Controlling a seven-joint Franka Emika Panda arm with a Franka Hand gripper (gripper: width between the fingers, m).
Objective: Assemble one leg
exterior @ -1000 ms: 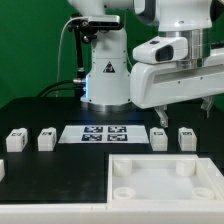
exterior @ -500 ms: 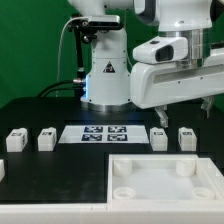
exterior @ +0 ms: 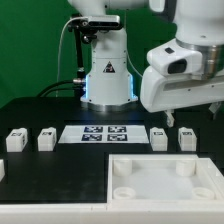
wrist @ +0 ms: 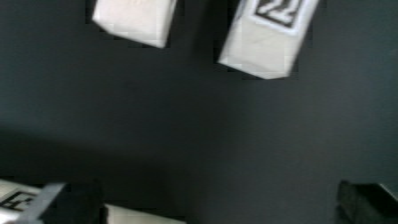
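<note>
Four legs (exterior: 45, 139) are set out on a black table (exterior: 60, 185), flanking the marker board (exterior: 105, 134).
The gripper (exterior: 192, 118) is held open and empty above two of them.

Bright exterior view; wrist view dim, perhaps motion-blurred.

— We see the table (exterior: 55, 185) as matt black, smooth, with no shine. And the legs (exterior: 45, 139)?
— We read them as matt white plastic, like the tray (exterior: 114, 188) at the lower right of the exterior view. The arm (exterior: 185, 85) looks glossier to us: smooth white plastic catching light.
— The marker board (exterior: 104, 134) seems flat and matt, printed black; paper or plastic, we cannot tell.
</note>
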